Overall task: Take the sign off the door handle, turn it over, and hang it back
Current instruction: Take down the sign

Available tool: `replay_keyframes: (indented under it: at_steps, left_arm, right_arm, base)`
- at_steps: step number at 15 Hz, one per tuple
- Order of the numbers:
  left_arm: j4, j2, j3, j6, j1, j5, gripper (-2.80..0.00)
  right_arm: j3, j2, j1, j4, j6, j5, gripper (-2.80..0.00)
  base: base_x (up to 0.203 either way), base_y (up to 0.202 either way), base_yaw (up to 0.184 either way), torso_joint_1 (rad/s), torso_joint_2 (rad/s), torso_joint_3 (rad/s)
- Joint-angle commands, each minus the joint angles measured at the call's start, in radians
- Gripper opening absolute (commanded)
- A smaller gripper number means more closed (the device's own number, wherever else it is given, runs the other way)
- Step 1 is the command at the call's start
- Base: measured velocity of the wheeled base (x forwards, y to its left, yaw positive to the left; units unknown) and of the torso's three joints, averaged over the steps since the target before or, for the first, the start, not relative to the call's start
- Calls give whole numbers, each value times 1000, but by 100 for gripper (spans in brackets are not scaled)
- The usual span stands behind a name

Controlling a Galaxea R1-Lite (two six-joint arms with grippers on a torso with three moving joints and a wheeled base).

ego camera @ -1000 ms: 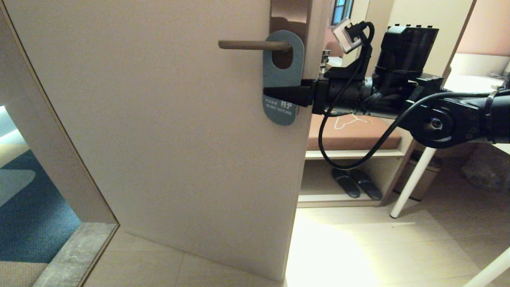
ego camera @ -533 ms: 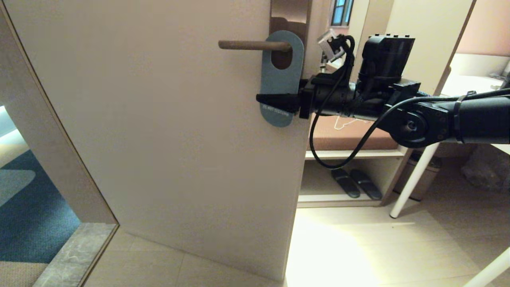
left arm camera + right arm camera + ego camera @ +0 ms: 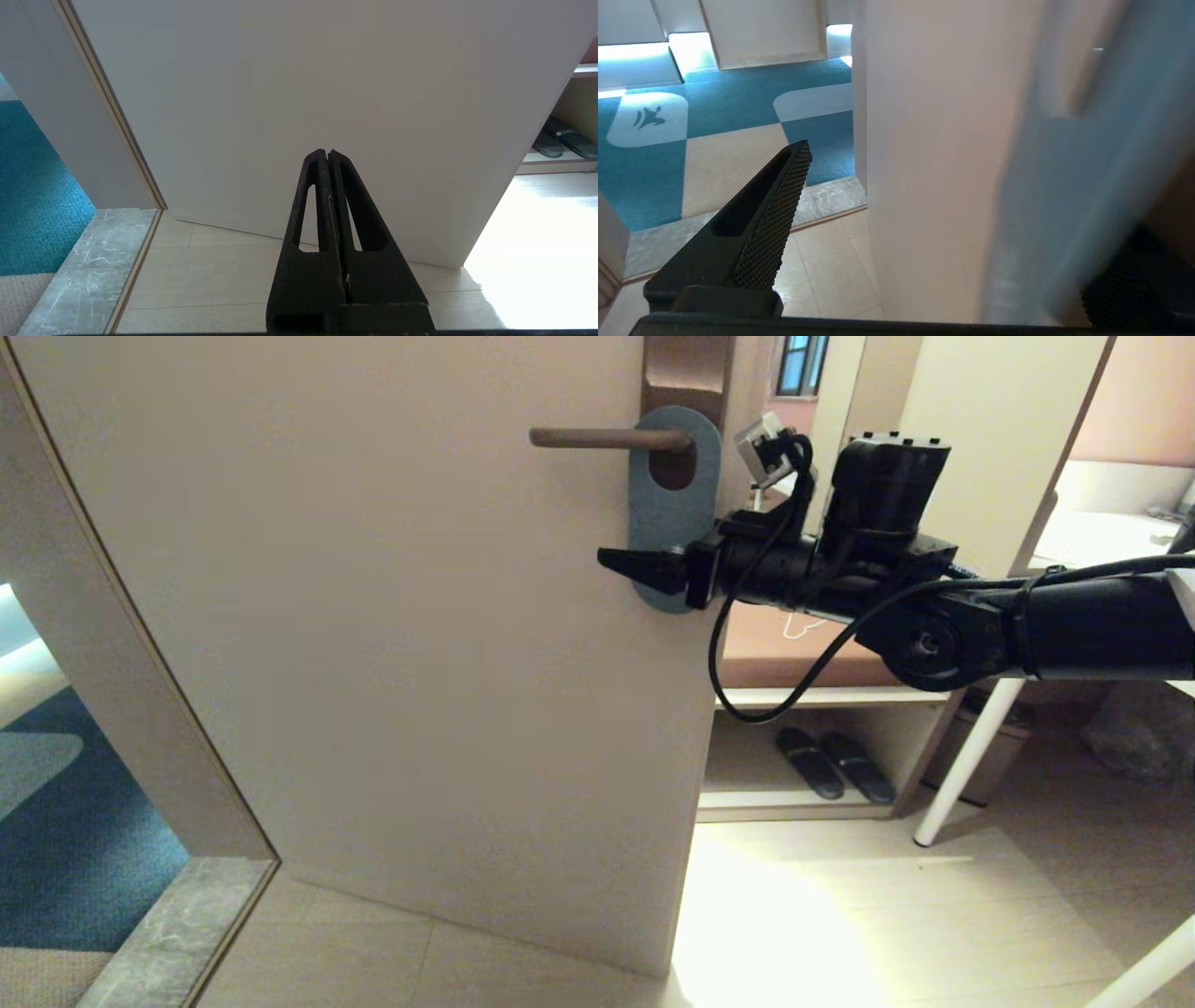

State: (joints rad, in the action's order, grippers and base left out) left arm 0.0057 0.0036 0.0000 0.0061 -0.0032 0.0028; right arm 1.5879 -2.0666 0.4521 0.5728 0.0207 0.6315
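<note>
The slate-blue sign (image 3: 665,513) hangs by its hole on the bronze door handle (image 3: 607,438), under the backplate (image 3: 681,369). My right gripper (image 3: 653,574) reaches in from the right at the sign's lower end, open wide. In the right wrist view the sign (image 3: 1064,200) is a blurred blue band lying between the gripper's (image 3: 966,196) fingers (image 3: 766,224), and no pad presses on it. My left gripper (image 3: 328,154) is shut and empty, low down, facing the bottom of the door (image 3: 327,93).
The door (image 3: 420,644) stands ajar with its free edge by my right arm. The door frame (image 3: 140,644) and blue carpet (image 3: 65,840) lie to the left. Behind the arm are a low shelf with slippers (image 3: 826,763) and a white table leg (image 3: 962,761).
My right gripper has slid further left across the sign's lower end. The handle and sign have shifted slightly right, and the sign's lettering is now covered.
</note>
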Motion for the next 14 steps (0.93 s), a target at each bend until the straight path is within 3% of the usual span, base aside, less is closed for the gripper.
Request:
replay_keyframes:
  at_steps: [1, 10, 14]
  left_arm:
    - [0, -1, 0, 0, 0, 0, -280]
    - [0, -1, 0, 1, 0, 0, -280]
    - [0, -1, 0, 0, 0, 0, -280]
  right_arm:
    - [-5, 5, 11, 4, 0, 4, 0]
    - [-3, 11, 16, 16, -4, -42, 0]
    - [-5, 10, 16, 15, 1, -132, 0]
  base:
    - [0, 0, 0, 0, 0, 0]
    - [0, 0, 0, 0, 0, 0]
    - [0, 0, 0, 0, 0, 0]
